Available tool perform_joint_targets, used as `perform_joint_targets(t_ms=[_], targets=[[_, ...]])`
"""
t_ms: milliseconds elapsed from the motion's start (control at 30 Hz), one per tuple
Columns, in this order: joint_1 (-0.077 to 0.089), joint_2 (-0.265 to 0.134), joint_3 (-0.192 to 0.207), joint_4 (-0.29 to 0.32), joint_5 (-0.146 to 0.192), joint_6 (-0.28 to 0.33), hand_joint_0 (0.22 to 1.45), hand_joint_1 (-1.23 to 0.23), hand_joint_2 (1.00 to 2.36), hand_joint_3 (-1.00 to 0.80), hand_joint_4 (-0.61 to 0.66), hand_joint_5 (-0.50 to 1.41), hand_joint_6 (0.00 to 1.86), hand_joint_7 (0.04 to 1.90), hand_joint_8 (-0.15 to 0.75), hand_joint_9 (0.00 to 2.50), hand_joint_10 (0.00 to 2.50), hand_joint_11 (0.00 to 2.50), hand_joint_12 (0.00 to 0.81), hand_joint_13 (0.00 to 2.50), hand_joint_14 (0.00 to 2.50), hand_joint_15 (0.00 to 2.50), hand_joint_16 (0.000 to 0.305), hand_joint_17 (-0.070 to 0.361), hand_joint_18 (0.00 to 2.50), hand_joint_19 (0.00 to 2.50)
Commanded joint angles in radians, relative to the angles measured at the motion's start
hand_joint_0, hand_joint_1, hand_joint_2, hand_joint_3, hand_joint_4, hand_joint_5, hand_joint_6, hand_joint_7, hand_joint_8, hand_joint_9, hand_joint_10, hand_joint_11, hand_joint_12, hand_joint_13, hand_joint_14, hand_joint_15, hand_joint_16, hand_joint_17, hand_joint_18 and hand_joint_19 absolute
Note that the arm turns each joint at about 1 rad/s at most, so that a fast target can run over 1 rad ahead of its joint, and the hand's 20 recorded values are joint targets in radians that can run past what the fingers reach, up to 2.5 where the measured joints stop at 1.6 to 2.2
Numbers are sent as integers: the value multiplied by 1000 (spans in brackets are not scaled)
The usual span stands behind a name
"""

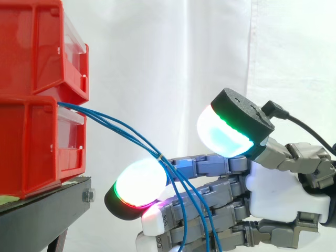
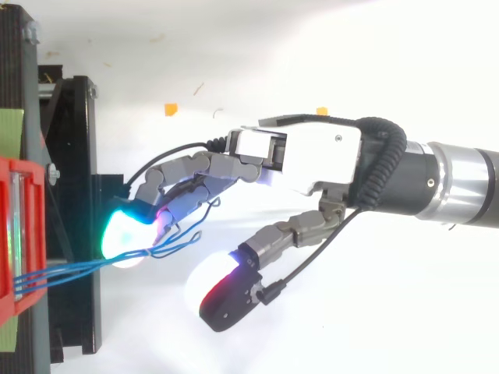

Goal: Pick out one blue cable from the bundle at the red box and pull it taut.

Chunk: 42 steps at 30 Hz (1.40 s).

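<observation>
Two stacked red bins (image 1: 31, 105) stand on a black stand (image 1: 42, 218) at the left. A bundle of thin blue cables (image 1: 113, 123) comes out between the bins and slopes down to the right. It crosses the hand's upper finger just behind its white and red glowing fingertip (image 1: 139, 184), then hangs down over the lower fingers. My hand (image 1: 273, 194) reaches toward the bins with its fingers nearly straight; it is open. The thumb's white and green pad (image 1: 226, 131) stands raised, apart from the cables. In the top view the cables (image 2: 70, 269) run from the bin (image 2: 15, 234) to the fingertips (image 2: 125, 230).
A white curtain hangs behind the work. The black stand (image 2: 78, 156) lies to the left of the fingertips in the top view, with a bolt (image 1: 88, 195) at its corner. Small orange scraps (image 2: 170, 108) lie on the white surface beyond the hand.
</observation>
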Motion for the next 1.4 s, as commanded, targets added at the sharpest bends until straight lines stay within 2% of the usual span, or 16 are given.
perform_joint_targets(t_ms=[0,167,600,767,900,1067,1367], targets=[[-2,0,0,0,-9,4,540,-625,1000,-500,191,-140,503,864,249,730,13,320,297,621,8,202,41,93,424,508],[-4,0,0,0,-15,8,600,-646,1009,-405,165,-134,503,904,238,731,14,319,284,619,9,209,39,89,420,526],[-2,0,8,3,-15,8,602,-664,1009,-396,134,-125,504,980,237,744,15,349,284,628,9,219,40,90,434,542],[-2,0,8,3,-15,8,598,-671,1011,-377,100,-116,503,1058,242,755,17,372,286,634,9,225,41,91,438,561],[-1,0,8,3,-15,8,611,-688,1016,-277,39,-101,502,1184,242,774,17,397,284,630,10,236,41,91,439,580],[1,0,8,3,-15,8,607,-705,1015,-272,17,-85,503,1288,246,793,18,435,286,648,10,248,41,93,464,594],[1,0,8,5,-15,8,566,-672,1008,-404,32,-94,604,1132,266,861,19,475,301,694,13,264,43,96,504,588]])
